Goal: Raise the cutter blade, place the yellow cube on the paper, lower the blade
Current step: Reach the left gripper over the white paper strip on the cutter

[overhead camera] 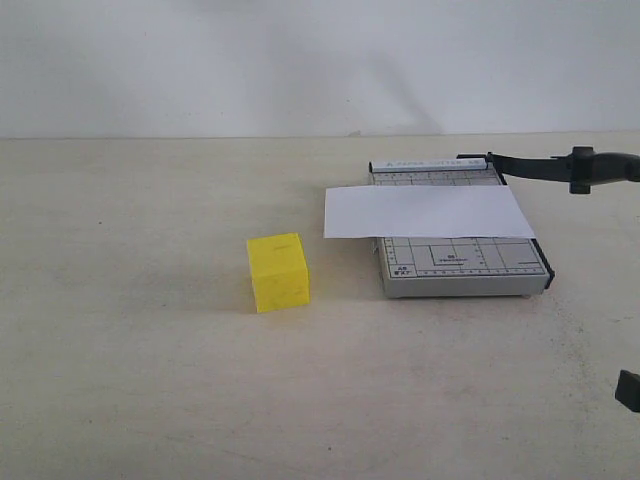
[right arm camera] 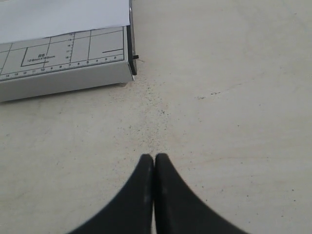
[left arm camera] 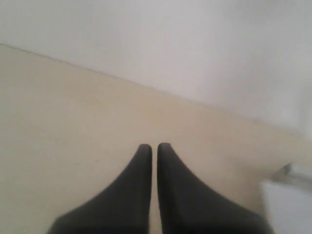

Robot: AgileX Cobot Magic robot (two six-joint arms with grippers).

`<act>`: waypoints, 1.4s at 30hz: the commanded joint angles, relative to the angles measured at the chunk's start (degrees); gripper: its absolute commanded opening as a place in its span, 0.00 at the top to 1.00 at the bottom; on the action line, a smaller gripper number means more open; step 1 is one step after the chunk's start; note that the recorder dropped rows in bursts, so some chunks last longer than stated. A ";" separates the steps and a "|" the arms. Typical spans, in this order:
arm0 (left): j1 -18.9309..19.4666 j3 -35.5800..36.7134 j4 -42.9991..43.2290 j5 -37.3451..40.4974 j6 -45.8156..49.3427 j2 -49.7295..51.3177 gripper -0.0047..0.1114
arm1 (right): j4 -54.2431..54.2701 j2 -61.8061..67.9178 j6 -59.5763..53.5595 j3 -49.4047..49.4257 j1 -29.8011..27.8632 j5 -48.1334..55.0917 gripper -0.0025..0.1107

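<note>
Looks past the first step, judging by the cutter blade (overhead camera: 545, 166) lifted off the grey cutter board (overhead camera: 465, 268), handle out sideways. Left to do: setting the yellow cube (overhead camera: 278, 272) on the paper (overhead camera: 425, 212), then lowering the blade.

Holding nothing on either side: left gripper (left arm camera: 154, 146) drawn together with only a hairline between fingertips, right gripper (right arm camera: 154, 157) pressed tight.

Ahead of the right fingertips, well apart: the board's corner with the paper across it. Out of sight of both pairs of fingers: the cube, resting on the table (overhead camera: 150, 380) apart from the paper.

Counting: one blade, one board, one sheet, one cube, two grippers.
</note>
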 commanded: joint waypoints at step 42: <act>-30.17 -28.22 -63.49 0.86 53.05 39.09 0.92 | 0.00 0.02 0.99 -0.05 0.01 0.19 0.98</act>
